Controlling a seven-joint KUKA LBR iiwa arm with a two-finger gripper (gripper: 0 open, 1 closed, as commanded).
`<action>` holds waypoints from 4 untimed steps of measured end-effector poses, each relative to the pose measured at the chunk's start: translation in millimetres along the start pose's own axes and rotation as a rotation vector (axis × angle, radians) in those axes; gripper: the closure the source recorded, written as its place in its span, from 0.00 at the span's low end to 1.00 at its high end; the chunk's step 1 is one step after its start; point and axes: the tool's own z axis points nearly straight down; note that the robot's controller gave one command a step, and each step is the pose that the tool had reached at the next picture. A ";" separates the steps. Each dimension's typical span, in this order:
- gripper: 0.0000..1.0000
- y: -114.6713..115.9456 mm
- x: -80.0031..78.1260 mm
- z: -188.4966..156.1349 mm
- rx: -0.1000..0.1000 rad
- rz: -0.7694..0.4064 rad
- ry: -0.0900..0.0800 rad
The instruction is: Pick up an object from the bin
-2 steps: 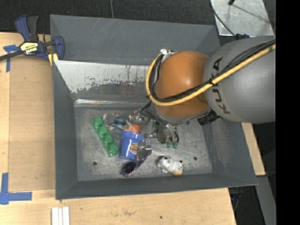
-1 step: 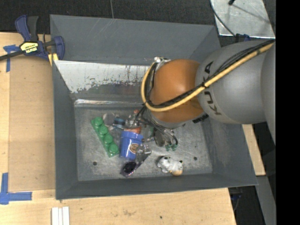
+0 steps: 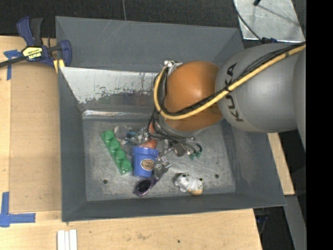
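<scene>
My gripper (image 3: pixel 165 151) reaches down into the middle of the bin, its upper part hidden under the orange dome of the wrist. Its metal tips stand right beside a blue cylindrical container (image 3: pixel 144 162) with a round label, at that container's right edge. A small orange-red thing (image 3: pixel 150 144) lies just above the blue container, close to the gripper. A dark purple oval thing (image 3: pixel 143 186) lies below the container. A green strip of round bumps (image 3: pixel 116 151) lies to the left.
A small white and tan toy figure (image 3: pixel 188 183) lies near the bin's front right. Some small clear and silvery bits (image 3: pixel 125 134) sit behind the green strip. The arm and its dome cover the bin's back right.
</scene>
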 end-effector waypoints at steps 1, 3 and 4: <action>0.00 2.2 -3.3 5.2 0.001 -0.066 -0.005; 1.00 8.0 -22.9 50.9 0.009 -0.576 -0.008; 1.00 8.0 -22.9 50.9 0.009 -0.576 -0.008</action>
